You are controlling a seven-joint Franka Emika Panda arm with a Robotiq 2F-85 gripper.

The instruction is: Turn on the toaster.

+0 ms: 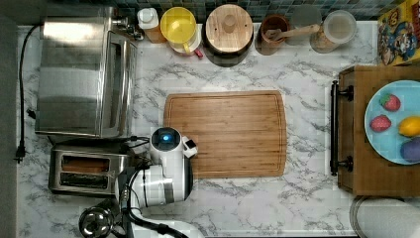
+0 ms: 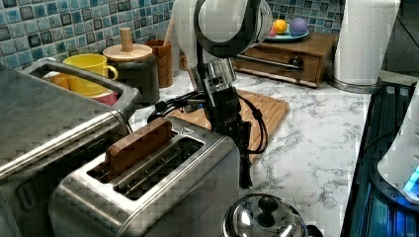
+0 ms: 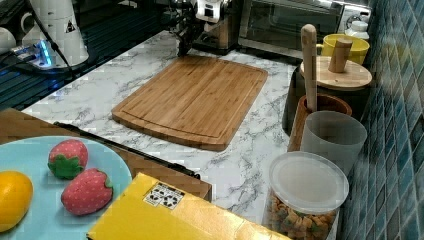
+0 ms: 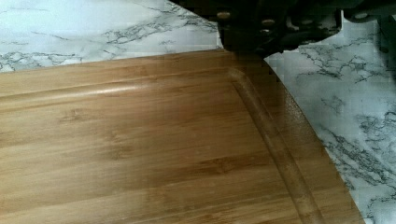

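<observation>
Steel toaster (image 1: 86, 171) — white-grey marbled counter (image 1: 307, 74)

White marble counter (image 1: 307, 74), cutting board (image 1: 225, 131), toaster (image 1: 86, 171), kettle (image 1: 96, 222)

— What lies mid-counter?
— A bamboo cutting board (image 1: 225, 133) on the marble counter (image 1: 307, 198). A steel toaster oven (image 1: 81, 72) stands at the top view's left, a shiny kettle (image 1: 96, 222) at its lower left.
— And along the tiles?
— A yellow mug (image 1: 179, 27), a wooden-lidded pot (image 1: 229, 29), a lidded jar (image 3: 306, 197). Strawberries (image 3: 77, 175) sit on a blue plate (image 3: 35, 150).
</observation>
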